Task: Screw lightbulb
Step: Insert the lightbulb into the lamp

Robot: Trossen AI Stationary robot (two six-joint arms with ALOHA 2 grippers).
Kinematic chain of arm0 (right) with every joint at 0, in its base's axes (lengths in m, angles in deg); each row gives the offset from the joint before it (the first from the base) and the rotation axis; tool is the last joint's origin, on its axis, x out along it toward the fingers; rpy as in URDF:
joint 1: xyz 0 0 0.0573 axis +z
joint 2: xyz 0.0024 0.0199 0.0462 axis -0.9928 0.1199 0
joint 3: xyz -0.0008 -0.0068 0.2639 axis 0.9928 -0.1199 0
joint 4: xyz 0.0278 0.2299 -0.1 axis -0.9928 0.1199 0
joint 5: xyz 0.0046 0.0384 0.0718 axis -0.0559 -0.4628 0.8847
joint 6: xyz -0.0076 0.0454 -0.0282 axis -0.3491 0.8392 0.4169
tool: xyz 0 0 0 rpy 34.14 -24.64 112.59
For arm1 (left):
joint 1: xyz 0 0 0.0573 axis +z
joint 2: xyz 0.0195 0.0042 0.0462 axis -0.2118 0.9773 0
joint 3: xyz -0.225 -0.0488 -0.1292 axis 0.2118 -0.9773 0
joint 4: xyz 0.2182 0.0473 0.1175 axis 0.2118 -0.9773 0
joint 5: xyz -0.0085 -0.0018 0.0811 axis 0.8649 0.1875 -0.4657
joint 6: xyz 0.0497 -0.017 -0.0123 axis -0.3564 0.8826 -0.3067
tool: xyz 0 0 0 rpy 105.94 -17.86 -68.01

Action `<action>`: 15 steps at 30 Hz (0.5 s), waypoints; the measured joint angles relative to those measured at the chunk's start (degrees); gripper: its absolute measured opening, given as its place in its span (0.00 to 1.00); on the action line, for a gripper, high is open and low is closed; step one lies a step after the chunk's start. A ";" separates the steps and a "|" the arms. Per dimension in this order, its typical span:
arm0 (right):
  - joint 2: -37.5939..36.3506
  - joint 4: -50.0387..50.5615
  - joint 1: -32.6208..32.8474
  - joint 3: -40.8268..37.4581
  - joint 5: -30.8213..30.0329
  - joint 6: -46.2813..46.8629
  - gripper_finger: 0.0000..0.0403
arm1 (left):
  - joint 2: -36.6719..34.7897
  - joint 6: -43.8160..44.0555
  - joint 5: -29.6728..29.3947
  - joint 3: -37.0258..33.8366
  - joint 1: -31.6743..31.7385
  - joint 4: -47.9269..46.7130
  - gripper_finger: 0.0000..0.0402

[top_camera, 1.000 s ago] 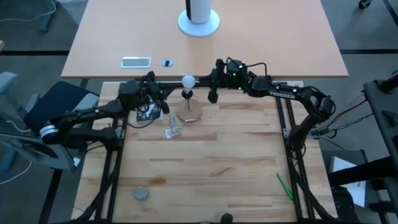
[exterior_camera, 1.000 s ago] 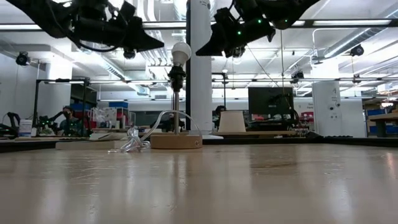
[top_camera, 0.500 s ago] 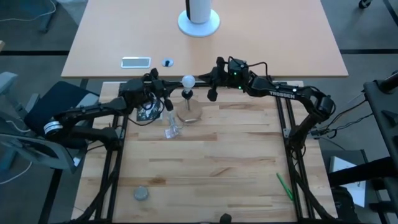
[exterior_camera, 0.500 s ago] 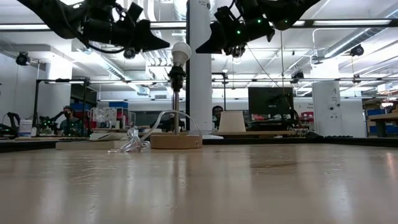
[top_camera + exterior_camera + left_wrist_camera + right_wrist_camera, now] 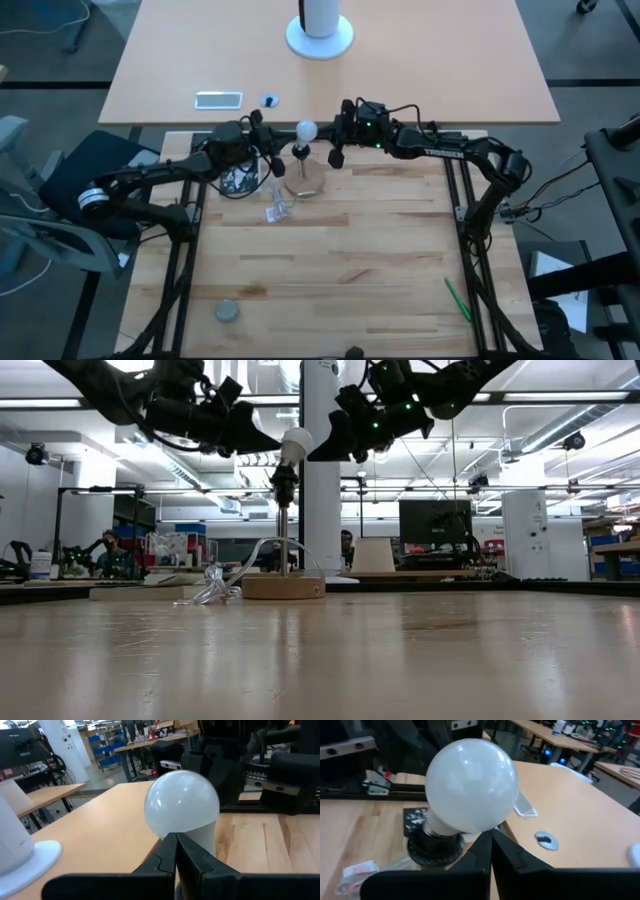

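The white lightbulb (image 5: 293,444) sits tilted in the black socket (image 5: 285,475) of a small lamp. The lamp's thin stem rises from a round wooden base (image 5: 305,181) at the table's far middle. My left gripper (image 5: 276,449) is shut and comes level at the bulb from the table's left. My right gripper (image 5: 312,455), also shut, comes at it from the right, slanting slightly down. Both wrist views show the globe (image 5: 182,802) (image 5: 470,790) right in front of the shut fingertips. My left gripper touches the lower part of the globe (image 5: 172,831), near the neck, with the tip of its shut fingers, level from the table's left. My right gripper touches the underside of the globe (image 5: 487,827), above the socket (image 5: 435,847), with its shut fingertips, from the table's right. The bulb leans in the socket between the two tips.
A clear plastic piece (image 5: 276,207) lies beside the lamp base with its clear cord. A black printed card (image 5: 236,181) lies under the left arm. A grey disc (image 5: 228,312) and a green stick (image 5: 458,300) lie near the front. A phone (image 5: 218,99) and a white pillar foot (image 5: 320,38) are on the far table.
Both shut grippers have closed in on the bulb, the left one moving toward the table's right and the right one toward the left and slightly down. The bulb, upright before, now leans a little toward the table's right in its socket.
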 joint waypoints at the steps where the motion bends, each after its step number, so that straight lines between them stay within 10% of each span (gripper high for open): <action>1: -0.09 -0.16 0.10 0.00 0.09 -0.08 0.00 | -0.41 0.02 0.00 -0.09 -0.01 -0.42 0.00; 15: -0.37 -2.18 1.05 0.31 -0.05 -1.22 0.00 | -1.21 0.34 0.15 -0.32 -0.03 -3.28 0.00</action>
